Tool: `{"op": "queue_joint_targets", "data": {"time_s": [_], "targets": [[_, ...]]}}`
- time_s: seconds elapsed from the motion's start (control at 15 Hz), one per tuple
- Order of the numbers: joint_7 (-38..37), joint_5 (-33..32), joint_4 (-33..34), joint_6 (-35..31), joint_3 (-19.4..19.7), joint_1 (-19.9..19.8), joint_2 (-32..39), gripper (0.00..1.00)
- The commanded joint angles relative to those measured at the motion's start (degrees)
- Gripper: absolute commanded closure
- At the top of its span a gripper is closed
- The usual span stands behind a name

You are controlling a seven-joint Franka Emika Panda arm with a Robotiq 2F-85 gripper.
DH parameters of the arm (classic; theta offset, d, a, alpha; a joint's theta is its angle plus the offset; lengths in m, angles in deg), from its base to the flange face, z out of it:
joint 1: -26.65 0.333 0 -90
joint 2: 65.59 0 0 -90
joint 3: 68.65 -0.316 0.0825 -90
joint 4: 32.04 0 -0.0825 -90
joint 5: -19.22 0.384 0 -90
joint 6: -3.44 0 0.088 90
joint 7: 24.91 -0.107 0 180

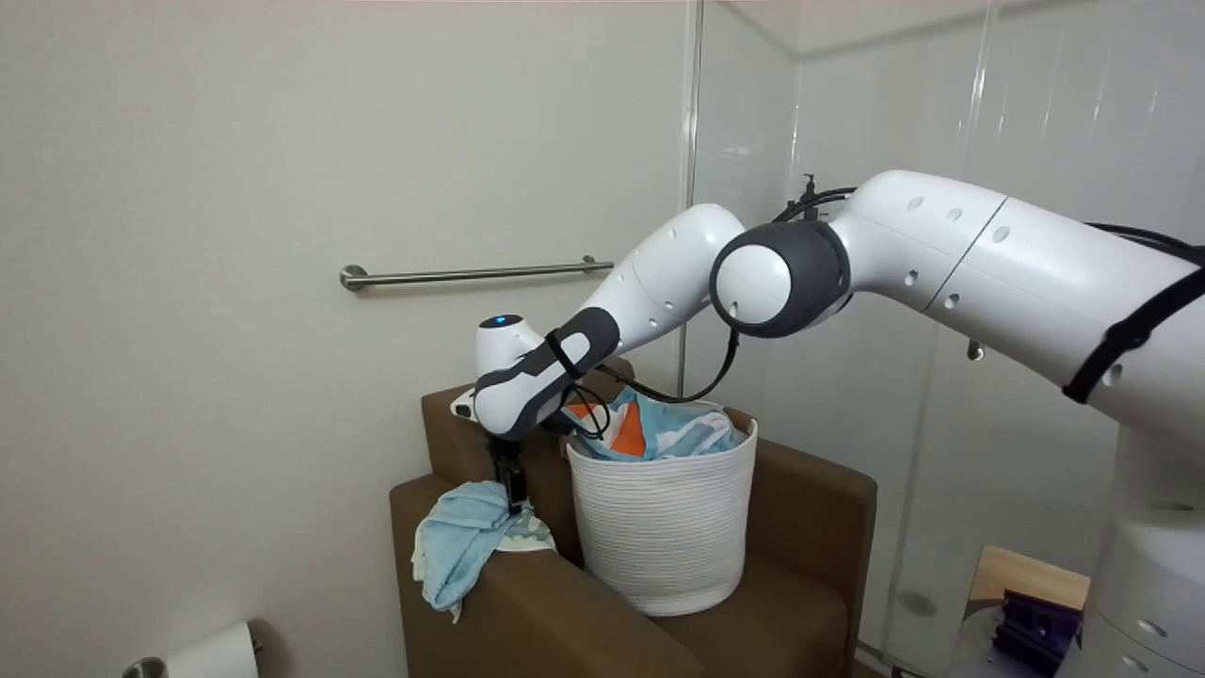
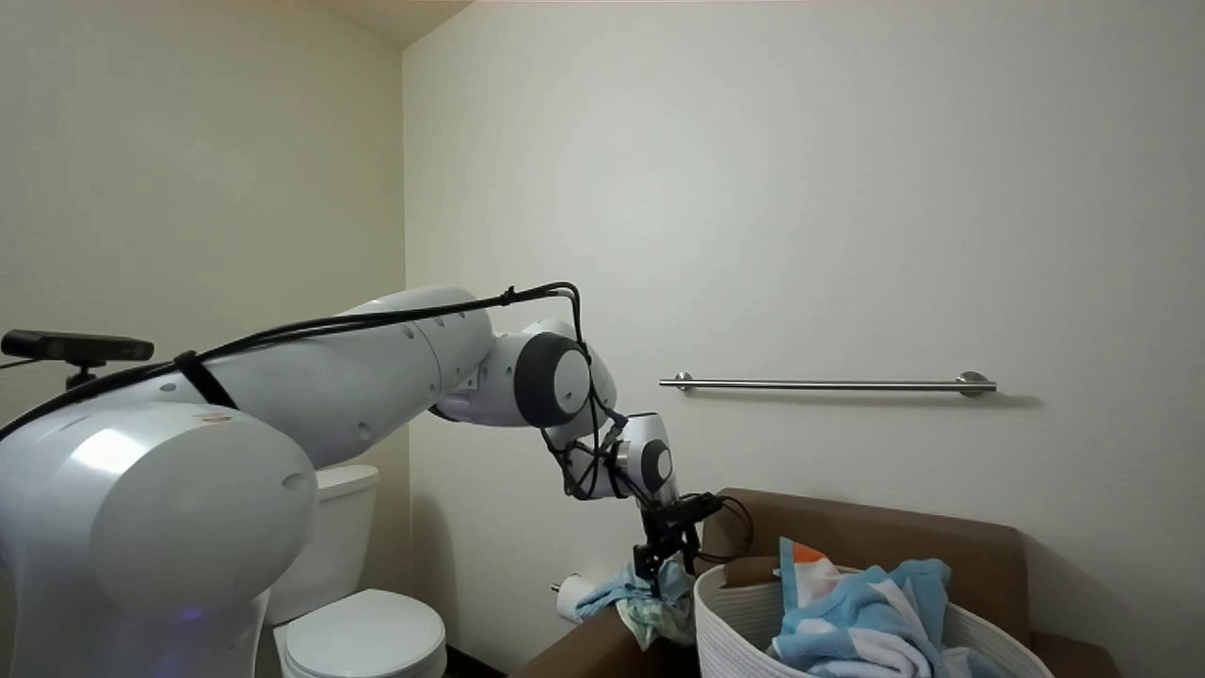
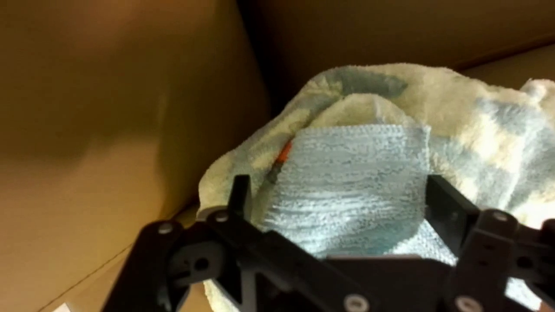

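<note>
Black fingers (image 3: 451, 212) apart, light-blue terry cloth (image 3: 347, 182) between | at its ten o'clock, wrist view only: orange patch (image 3: 284, 152) | at three, in an exterior view: round white woven basket (image 1: 664, 532)

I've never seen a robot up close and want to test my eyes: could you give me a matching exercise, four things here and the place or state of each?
Things:
1. gripper
2. blue cloth
3. white basket
4. metal bar

Places or states:
A. standing on the chair seat
B. fixed to the wall
C. open, jaws apart
D. draped over the chair arm

Right pairs: 1-C, 2-D, 3-A, 4-B
</note>
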Motion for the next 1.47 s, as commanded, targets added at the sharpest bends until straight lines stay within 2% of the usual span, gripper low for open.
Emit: {"op": "queue_joint_targets", "data": {"time_s": [0.0,1.4], "targets": [[-1.57,-1.33,2.85,1.66,0.69,0.08,1.92,0.00],[-0.43,-0.82,2.09,0.59,-0.39,-0.36,2.04,0.00]]}}
